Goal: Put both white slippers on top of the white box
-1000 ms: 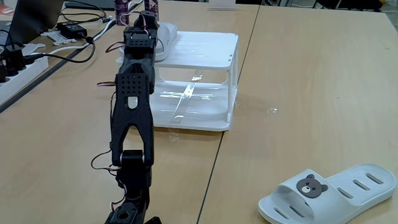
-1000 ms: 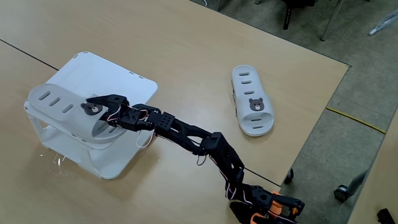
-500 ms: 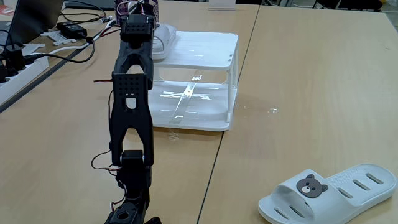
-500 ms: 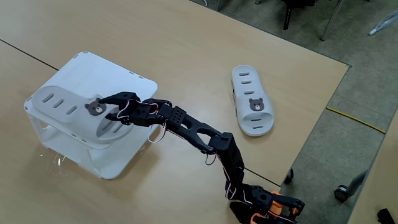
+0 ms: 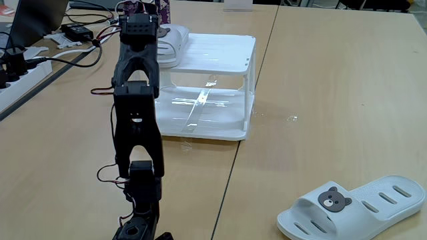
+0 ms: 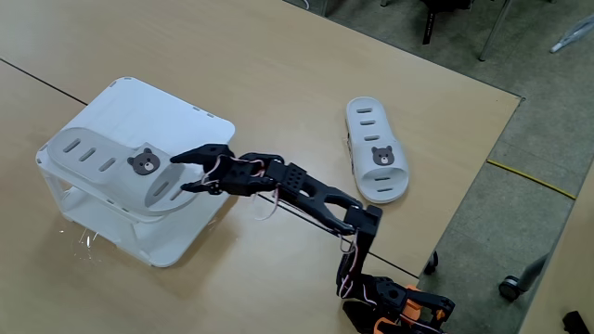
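One white slipper point(image 6: 102, 167) lies on the flat top of the white box point(image 6: 176, 107), its bear badge facing up, close to the box's near-left side. In a fixed view this slipper point(image 5: 172, 39) sits at the back left of the box top point(image 5: 220, 50), partly behind the arm. My gripper point(image 6: 182, 174) is open and holds nothing. It hovers just off the slipper's toe end, over the box's edge. The other white slipper point(image 6: 376, 148) lies flat on the table, right of the arm. It also lies near the front right corner point(image 5: 353, 207).
A power strip point(image 5: 20, 70), black cables point(image 5: 73, 47) and an adapter lie at the table's left side. A purple container point(image 5: 133, 5) stands behind the box. The table's edge point(image 6: 473, 176) runs close to the right of the loose slipper.
My gripper has let go of the slipper on the box and drawn back toward the arm's base, fingers spread. The arm has folded back. That slipper stays on the box top.
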Robot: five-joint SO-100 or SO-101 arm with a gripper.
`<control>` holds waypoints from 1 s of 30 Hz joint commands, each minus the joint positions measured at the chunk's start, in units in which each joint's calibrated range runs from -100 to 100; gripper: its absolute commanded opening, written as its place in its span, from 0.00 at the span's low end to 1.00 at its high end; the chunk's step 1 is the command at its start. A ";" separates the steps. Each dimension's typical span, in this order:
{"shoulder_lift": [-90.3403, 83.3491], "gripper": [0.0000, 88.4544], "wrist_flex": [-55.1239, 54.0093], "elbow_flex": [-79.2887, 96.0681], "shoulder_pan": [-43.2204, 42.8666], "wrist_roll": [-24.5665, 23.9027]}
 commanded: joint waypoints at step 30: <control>-57.15 0.01 -90.64 73.88 4.17 0.42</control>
